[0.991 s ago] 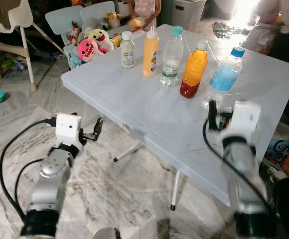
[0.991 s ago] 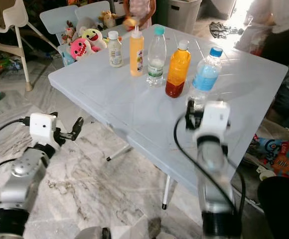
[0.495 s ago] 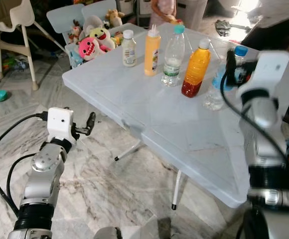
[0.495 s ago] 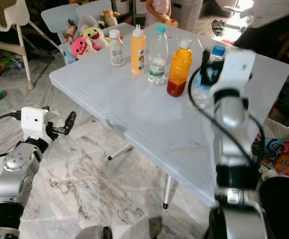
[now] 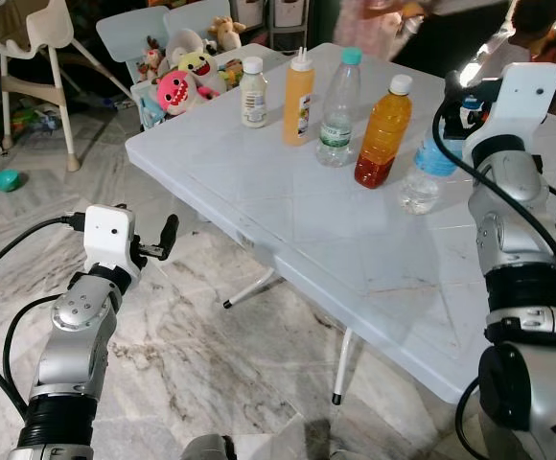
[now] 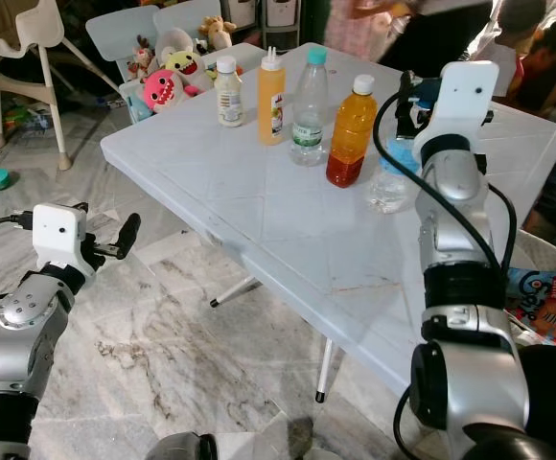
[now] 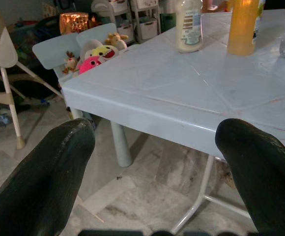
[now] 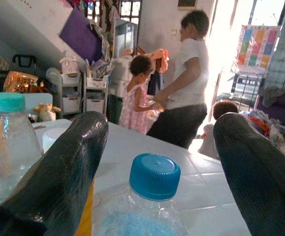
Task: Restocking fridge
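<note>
Up from the desk's near edge comes the right claw [image 8: 152, 162], fingers spread wide, hovering just in front of the blue-capped bottle [image 5: 429, 168] at the desk's [image 5: 288, 220] right side. Left claw [image 7: 155, 172] waits open beside the desk.

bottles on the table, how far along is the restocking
Nothing looks stocked yet: all five bottles stand on the table. In hand: the right pincer, open, is level with the blue-cap bottle, cap between its fingers, not gripped. The left pincer sits open beside the table edge. Left: grasp and carry every bottle.
</note>
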Robot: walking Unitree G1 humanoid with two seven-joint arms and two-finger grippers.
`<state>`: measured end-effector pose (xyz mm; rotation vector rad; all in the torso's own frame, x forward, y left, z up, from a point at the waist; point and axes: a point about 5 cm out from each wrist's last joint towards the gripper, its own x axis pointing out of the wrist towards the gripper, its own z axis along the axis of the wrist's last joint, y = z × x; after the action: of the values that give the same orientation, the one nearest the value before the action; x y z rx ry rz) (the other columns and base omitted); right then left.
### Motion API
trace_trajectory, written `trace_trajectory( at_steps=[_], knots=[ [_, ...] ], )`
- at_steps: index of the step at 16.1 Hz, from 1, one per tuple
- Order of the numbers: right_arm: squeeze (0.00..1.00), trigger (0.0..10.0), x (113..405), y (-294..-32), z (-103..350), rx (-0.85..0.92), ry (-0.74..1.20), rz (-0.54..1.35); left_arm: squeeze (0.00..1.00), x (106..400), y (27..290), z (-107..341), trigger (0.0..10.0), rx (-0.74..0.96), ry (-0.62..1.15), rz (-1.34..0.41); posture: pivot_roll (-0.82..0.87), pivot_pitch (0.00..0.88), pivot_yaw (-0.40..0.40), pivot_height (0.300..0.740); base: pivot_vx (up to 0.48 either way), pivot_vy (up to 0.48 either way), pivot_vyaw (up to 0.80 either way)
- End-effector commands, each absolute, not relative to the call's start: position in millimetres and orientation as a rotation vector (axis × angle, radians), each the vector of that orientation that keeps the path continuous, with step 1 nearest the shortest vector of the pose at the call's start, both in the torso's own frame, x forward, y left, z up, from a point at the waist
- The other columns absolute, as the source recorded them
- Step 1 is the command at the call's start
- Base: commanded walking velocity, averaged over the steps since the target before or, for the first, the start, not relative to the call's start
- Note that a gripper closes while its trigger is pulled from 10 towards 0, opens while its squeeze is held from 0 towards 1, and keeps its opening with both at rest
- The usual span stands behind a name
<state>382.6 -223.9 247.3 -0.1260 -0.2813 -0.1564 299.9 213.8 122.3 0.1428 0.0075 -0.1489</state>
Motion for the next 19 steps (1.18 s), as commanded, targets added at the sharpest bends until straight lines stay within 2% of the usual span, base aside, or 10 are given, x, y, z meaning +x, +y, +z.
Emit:
trace_trajectory(
  at_steps=[1,5,6,7,12,19],
  knots=[
    [0.00,10.0,385,-226,253,-0.115,-0.289,-0.158,0.00,297,219,124,10.0,0.158,0.012,-0.144,0.05,0.060,0.051,0.740,0.000,0.000,0.00],
    [0.00,10.0,396,-233,249,-0.084,-0.238,-0.176,0.00,287,222,122,10.0,0.180,0.043,-0.158,0.08,0.094,0.066,0.740,0.000,0.000,0.00],
    [0.00,3.3,397,-233,246,-0.069,-0.226,-0.170,0.00,286,225,123,10.0,0.183,0.044,-0.153,0.09,0.096,0.068,0.740,0.000,0.000,0.00],
    [0.00,0.0,398,-233,245,-0.066,-0.221,-0.163,0.00,287,226,124,10.0,0.184,0.044,-0.149,0.09,0.094,0.068,0.740,0.000,0.000,0.00],
    [0.00,0.0,403,-224,248,-0.110,-0.235,-0.114,0.00,288,222,125,10.0,0.174,0.050,-0.145,0.08,0.102,0.064,0.740,0.000,0.000,0.00],
    [0.00,0.0,396,-226,247,-0.124,-0.267,-0.112,0.00,293,212,119,10.0,0.140,0.050,-0.147,0.04,0.050,0.042,0.740,0.000,0.000,0.00]
  ],
)
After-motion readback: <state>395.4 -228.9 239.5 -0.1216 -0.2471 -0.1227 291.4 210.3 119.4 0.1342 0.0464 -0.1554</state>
